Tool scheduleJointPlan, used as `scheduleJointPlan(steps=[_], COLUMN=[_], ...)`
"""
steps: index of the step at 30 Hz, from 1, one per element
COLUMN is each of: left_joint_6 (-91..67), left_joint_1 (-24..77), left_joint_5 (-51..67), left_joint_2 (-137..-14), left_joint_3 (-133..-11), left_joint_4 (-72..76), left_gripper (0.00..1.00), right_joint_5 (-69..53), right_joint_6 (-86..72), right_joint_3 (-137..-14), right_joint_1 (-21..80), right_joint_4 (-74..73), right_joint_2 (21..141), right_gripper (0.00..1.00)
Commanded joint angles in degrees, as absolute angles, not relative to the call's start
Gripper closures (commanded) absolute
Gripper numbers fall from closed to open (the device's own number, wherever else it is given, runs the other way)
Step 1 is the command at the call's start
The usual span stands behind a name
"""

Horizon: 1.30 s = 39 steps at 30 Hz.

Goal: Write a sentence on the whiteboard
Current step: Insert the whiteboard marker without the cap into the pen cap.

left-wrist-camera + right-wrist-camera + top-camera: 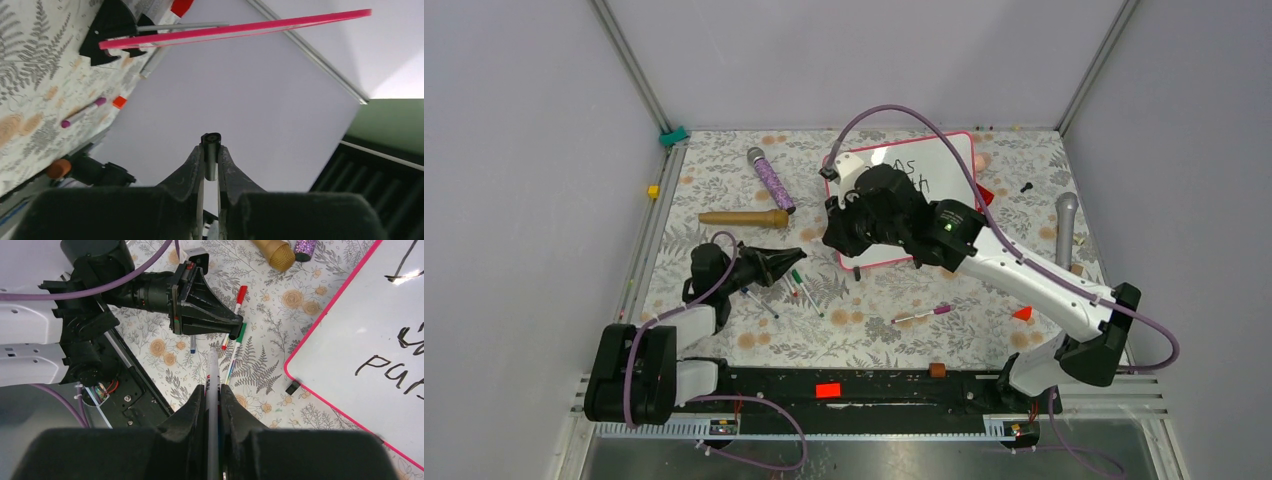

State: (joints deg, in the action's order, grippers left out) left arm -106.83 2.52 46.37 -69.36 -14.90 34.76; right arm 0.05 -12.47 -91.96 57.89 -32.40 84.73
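The whiteboard (954, 158) lies slightly skewed, its sentence (916, 176) reading left to right.

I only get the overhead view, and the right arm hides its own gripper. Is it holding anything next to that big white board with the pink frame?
Observer: Yes. The right wrist view shows the right gripper shut on a thin pale grey marker, held over the floral tablecloth beside the glossy white pink-framed whiteboard.
Operator: And on the left?
Observer: The left gripper is shut on a short grey cylinder with a black end, maybe a cap.
Operator: What writing am I missing?
Observer: Black handwritten letters reading roughly "pur", near the whiteboard's framed edge.
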Motion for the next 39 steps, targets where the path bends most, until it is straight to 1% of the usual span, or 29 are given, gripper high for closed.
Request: scheduleJointPlan(steps=[1,9,20,39], left_joint_6=[-123.30,-124.11,-124.34,-122.62], left_joint_1=[2.72,2.77,2.74,3.05], left_joint_5=[43.69,42.02,42.77,44.38], left_joint_2=[-67.41,-63.92,-63.24,-63.23], left_joint_3=[-12.26,-12.05,-11.29,-10.68], left_joint_4=[55.12,53.17,52.62,50.16], left_gripper=[1.00,1.00,1.00,1.00], right_joint_5=[1.04,1.01,1.41,1.61], right_joint_6=[-10.14,-9.80,-9.58,-9.38], right_joint_3=[-91.70,-93.34,-93.49,-97.33], right_joint_1=[59.01,59.33,59.30,59.33], right_joint_4=[-30.52,-31.70,-30.79,-30.53], right_joint_2=[86.71,91.44,92.68,95.17], right_gripper=[1.00,1.00,1.00,1.00])
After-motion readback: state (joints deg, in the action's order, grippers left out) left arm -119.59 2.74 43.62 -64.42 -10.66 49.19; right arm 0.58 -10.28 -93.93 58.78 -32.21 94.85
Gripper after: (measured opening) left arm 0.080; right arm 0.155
